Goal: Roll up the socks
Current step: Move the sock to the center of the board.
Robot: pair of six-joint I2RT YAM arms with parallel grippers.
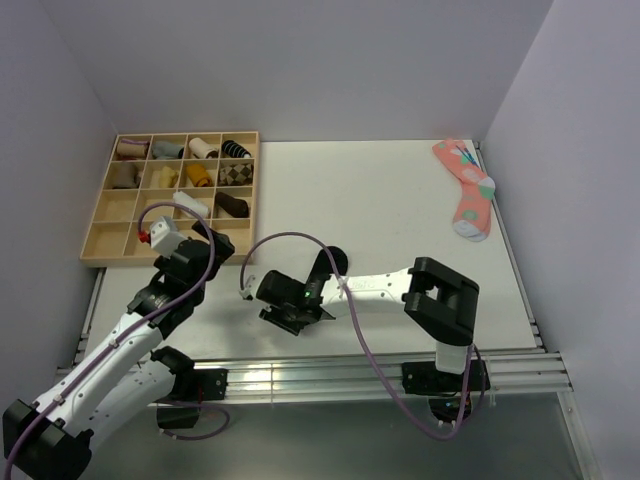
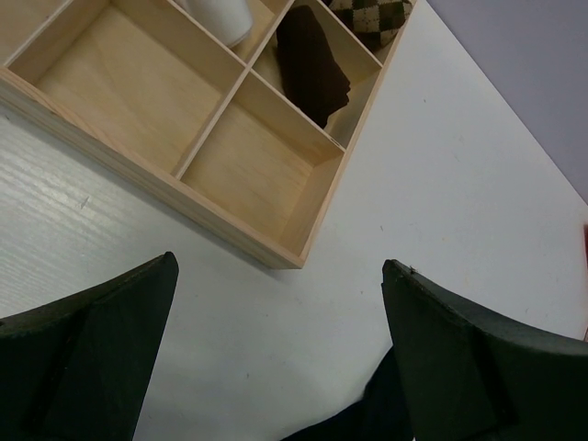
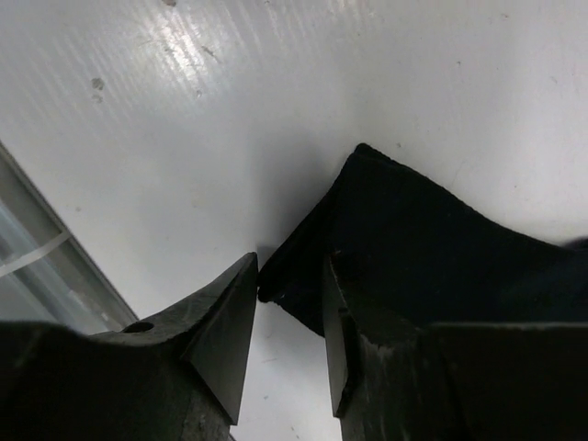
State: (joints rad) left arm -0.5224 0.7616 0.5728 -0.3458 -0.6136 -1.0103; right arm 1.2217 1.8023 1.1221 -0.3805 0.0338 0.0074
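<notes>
1. The black sock [image 3: 432,248] is plain black all over.
2. The pink sock [image 1: 468,195] is coral, spotted with teal and white.
3. The bench [image 1: 380,190] is white, and the tray [image 1: 100,248] is pale wood.
4. The tray holds a dark brown roll [image 2: 312,64], a white roll [image 2: 220,14], a brown-and-cream diamond-check roll [image 2: 372,11] and a black-and-white striped roll [image 1: 236,149].
5. The left hand [image 2: 277,276] and right hand [image 3: 289,276] are black.
6. The left arm [image 1: 120,345] and right arm [image 1: 378,287] are white with black joints.
7. The cable [image 1: 290,237] is purple.
8. The walls [image 1: 300,60] are pale lilac.
</notes>
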